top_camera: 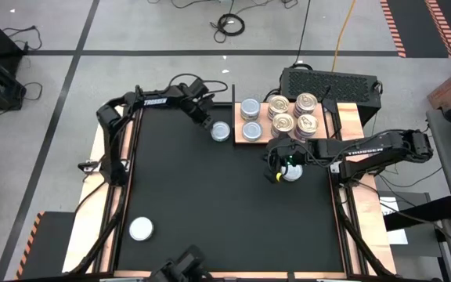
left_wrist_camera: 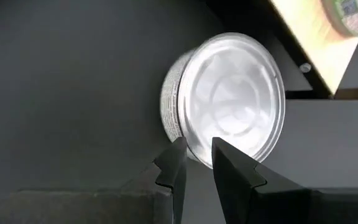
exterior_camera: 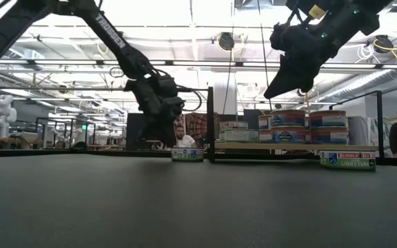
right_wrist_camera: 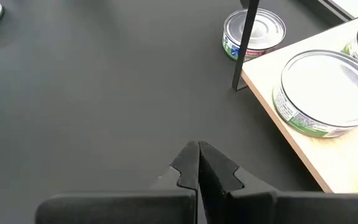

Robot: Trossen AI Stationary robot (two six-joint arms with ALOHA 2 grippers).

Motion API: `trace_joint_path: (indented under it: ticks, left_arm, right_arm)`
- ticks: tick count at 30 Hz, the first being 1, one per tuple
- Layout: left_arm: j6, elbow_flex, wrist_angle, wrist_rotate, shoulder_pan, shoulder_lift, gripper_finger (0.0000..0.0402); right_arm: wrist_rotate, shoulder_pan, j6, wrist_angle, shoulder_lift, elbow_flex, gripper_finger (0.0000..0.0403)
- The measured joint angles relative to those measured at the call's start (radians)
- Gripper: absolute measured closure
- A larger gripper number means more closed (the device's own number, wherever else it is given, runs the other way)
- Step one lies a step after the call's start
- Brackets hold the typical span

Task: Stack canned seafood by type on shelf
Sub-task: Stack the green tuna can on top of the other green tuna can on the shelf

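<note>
The wooden shelf (top_camera: 266, 139) at the far right carries two silvery-topped cans (top_camera: 250, 108) (top_camera: 250, 131) and a group of gold-topped cans (top_camera: 292, 115). A silvery can (left_wrist_camera: 229, 99) (top_camera: 221, 131) stands on the black mat just left of the shelf. My left gripper (left_wrist_camera: 199, 152) (top_camera: 208, 121) is beside it, narrowly open, fingertips at its rim. My right gripper (right_wrist_camera: 197, 155) (top_camera: 276, 167) hovers shut above the mat, near another can (top_camera: 292, 173) in front of the shelf. A third loose can (top_camera: 141, 228) sits at the near left. My left gripper slants down from the far left, its two fingertips (left_wrist_camera: 178, 155) at the can's rim on the side facing the gripper (left_wrist_camera: 194, 144). A narrow gap shows between them. I cannot tell whether they touch the rim. The can stands flat on the mat.
A thin black post (right_wrist_camera: 244, 43) rises at the shelf's corner beside the loose can. A black box (top_camera: 329, 82) lies behind the shelf. The mat (top_camera: 210, 196) stretches bare across the middle and near side.
</note>
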Motion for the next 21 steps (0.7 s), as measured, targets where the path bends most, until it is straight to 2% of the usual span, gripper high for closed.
trace_joint_path:
  ticks: [13,21]
  left_arm:
    - [0.018,0.023,-0.009,0.028,0.002,0.052,0.0324]
    - [-0.027,0.022,0.034,-0.031,0.000,0.050,0.0324]
  right_arm:
    - [0.000,0.000,-0.001,-0.001,0.000,0.000,0.0403]
    - [0.000,0.000,0.008,-0.001,0.000,0.000,0.0403]
